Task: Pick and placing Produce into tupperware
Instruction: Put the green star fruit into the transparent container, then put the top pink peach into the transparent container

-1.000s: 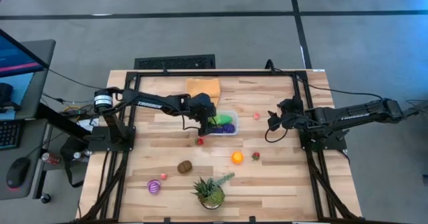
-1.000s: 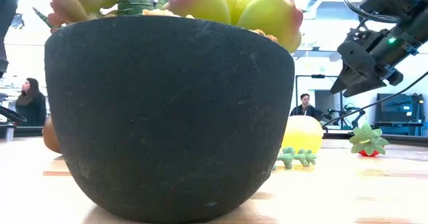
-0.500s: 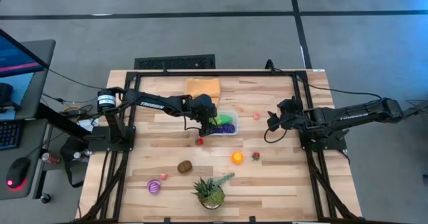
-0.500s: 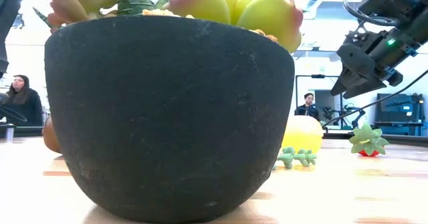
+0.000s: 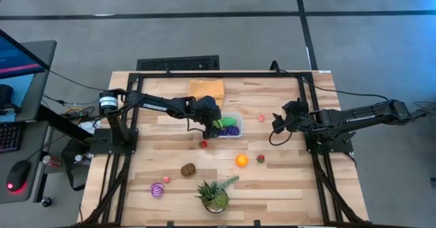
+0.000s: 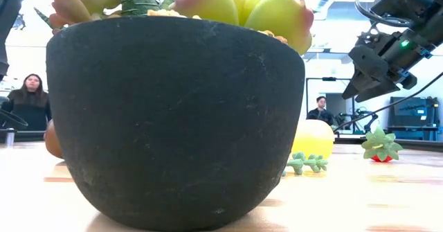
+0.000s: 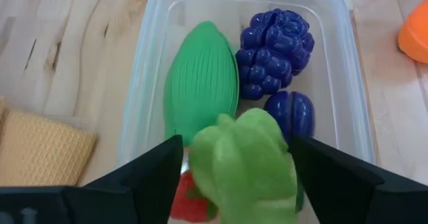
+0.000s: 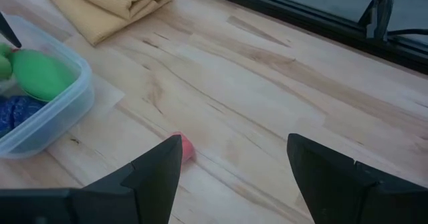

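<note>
Fingers of the left gripper are opening to release a light green produce piece into the tupperware near the frame's middle. Right gripper is waiting with wide fingers over the tabletop at right.

L arm reaches toward mid-worktop, end effector releasing something green; R end effector fingers spread, raised.

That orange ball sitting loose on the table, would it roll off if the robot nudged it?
Probably. The orange fruit looks round with no flat side, and it rests on bare smooth wood, so a nudge would likely send it rolling. It looks like a small toy, so probably light.
</note>
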You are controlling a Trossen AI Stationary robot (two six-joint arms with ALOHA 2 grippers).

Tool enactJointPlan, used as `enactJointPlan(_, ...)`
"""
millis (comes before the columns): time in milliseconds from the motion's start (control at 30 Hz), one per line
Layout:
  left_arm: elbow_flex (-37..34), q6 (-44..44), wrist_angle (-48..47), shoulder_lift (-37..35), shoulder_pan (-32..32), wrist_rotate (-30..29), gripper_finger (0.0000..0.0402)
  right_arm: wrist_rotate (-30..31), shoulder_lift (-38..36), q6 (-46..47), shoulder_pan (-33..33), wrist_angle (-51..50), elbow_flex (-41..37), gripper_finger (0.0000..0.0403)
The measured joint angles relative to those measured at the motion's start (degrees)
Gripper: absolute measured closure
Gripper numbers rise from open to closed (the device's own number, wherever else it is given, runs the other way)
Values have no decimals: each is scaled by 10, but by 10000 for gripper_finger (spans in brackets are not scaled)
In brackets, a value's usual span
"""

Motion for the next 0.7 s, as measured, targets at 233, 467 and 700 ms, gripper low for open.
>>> enactJointPlan(233, 23, 26, -48, -2, -2, 0, 89, 0, 0, 0, 0, 0, 0, 138)
enactJointPlan(467, 145, 81, -245, -32, -11, -8, 81, 0, 0, 0, 0, 0, 0, 138)
enactJointPlan(700, 280, 61, -544, -46, -24, -62, 81, -4, 0, 0, 0, -1, 0, 138)
